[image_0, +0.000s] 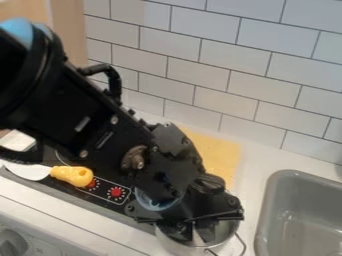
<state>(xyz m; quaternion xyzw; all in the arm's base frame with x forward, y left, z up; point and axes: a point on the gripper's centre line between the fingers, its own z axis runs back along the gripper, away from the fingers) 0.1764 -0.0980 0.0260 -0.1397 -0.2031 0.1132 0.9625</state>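
White counter (256, 156), jaws over metal pot (175, 245)

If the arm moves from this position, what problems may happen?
The pincer is low at the mouth of the metal pot, so a sideways move might push or tip it. The wire handle sticks out and could catch on something. The yellow-handled utensil lies beside the arm on the stove; a lower swing might knock it.
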